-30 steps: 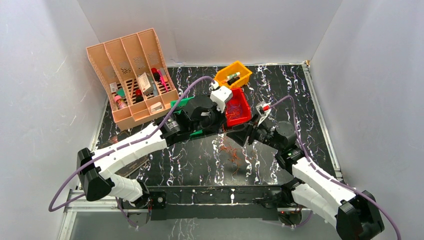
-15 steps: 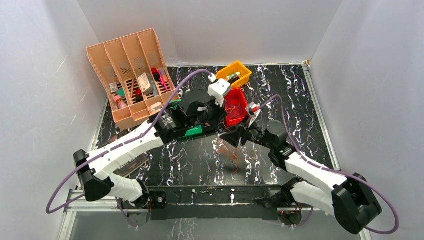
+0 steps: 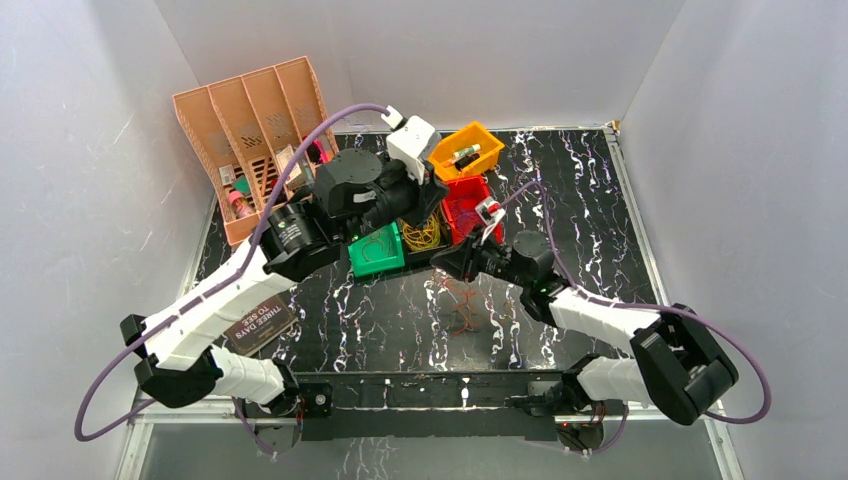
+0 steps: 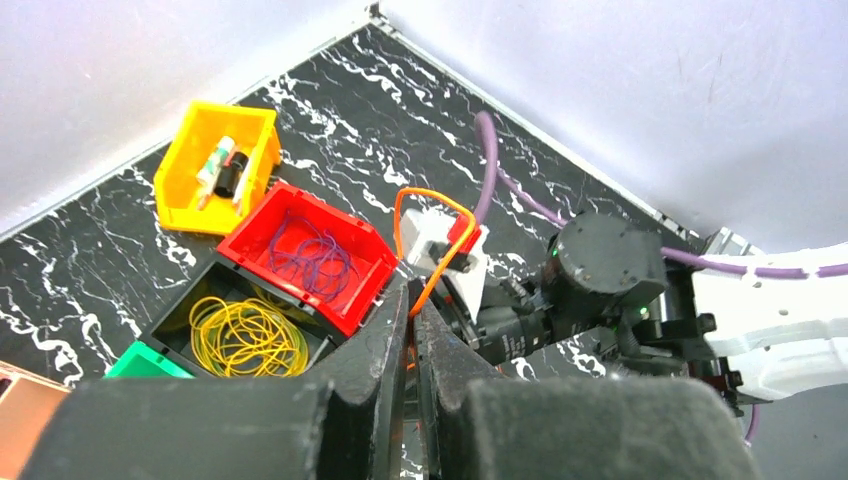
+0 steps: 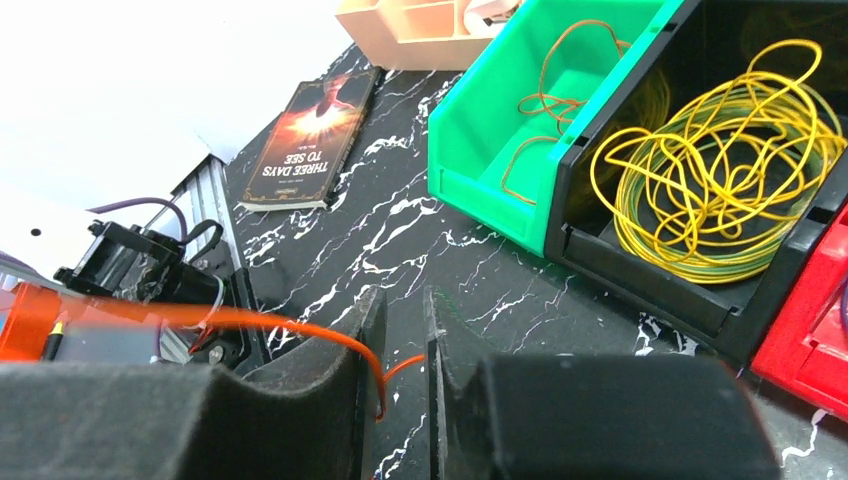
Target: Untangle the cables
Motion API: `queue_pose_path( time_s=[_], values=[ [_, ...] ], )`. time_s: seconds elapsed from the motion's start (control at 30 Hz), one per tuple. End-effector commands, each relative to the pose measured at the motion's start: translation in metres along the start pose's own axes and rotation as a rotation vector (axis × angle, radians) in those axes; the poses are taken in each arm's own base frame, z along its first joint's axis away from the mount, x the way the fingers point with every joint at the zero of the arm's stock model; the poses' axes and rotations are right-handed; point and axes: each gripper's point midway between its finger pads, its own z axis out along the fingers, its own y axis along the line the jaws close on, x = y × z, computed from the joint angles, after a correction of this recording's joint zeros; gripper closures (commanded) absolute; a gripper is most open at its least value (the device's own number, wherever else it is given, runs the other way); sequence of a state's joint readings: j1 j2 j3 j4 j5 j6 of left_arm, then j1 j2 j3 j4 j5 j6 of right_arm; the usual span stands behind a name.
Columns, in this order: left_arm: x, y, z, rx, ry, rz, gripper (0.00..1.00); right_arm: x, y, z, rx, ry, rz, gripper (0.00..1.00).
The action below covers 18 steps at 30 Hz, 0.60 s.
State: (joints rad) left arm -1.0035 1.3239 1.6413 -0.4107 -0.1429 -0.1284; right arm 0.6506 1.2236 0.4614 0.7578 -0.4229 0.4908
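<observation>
A loose tangle of orange and red cables [image 3: 462, 302] lies on the black marble table in front of the bins. My left gripper [image 3: 432, 206] is raised over the bins, and in the left wrist view [image 4: 411, 300] it is shut on an orange cable [image 4: 440, 272] that loops up across the right wrist. My right gripper [image 3: 447, 262] is held well above the tangle. In the right wrist view [image 5: 402, 310] its jaws stand a narrow gap apart, and the orange cable [image 5: 250, 322] drapes over the left finger and crosses the gap. Yellow cables [image 5: 720, 190] lie coiled in a black bin.
A green bin [image 3: 375, 250] holds orange cables [image 5: 545, 100]. A red bin [image 4: 310, 255] holds purple cables, and a yellow bin [image 3: 466, 150] stands behind it. A peach organizer [image 3: 260, 150] is at the back left. A book [image 3: 258, 322] lies at the front left.
My left arm has lifted, uncovering the green and black bins. My right gripper has moved left toward the tangle.
</observation>
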Motion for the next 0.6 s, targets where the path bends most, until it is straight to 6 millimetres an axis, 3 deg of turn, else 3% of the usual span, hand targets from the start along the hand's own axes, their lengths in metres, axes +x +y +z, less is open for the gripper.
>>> queue_pose_path(
  time_s=[0.0, 0.3, 0.43, 0.57],
  values=[
    [-0.044, 0.009, -0.035, -0.036, -0.104, 0.025, 0.95, -0.022, 0.01, 0.011, -0.038, -0.083, -0.017, 0.73],
    [-0.084, 0.043, -0.065, -0.214, -0.194, 0.089, 0.92, 0.018, 0.006, 0.01, -0.025, -0.013, 0.034, 0.78],
    [-0.095, 0.061, -0.076, -0.317, -0.213, 0.125, 0.92, 0.034, -0.001, 0.0, 0.01, 0.009, 0.053, 0.77],
    [-0.107, 0.075, -0.086, -0.4, -0.232, 0.158, 0.92, 0.063, -0.011, -0.021, 0.067, 0.049, 0.082, 0.77]
  ],
)
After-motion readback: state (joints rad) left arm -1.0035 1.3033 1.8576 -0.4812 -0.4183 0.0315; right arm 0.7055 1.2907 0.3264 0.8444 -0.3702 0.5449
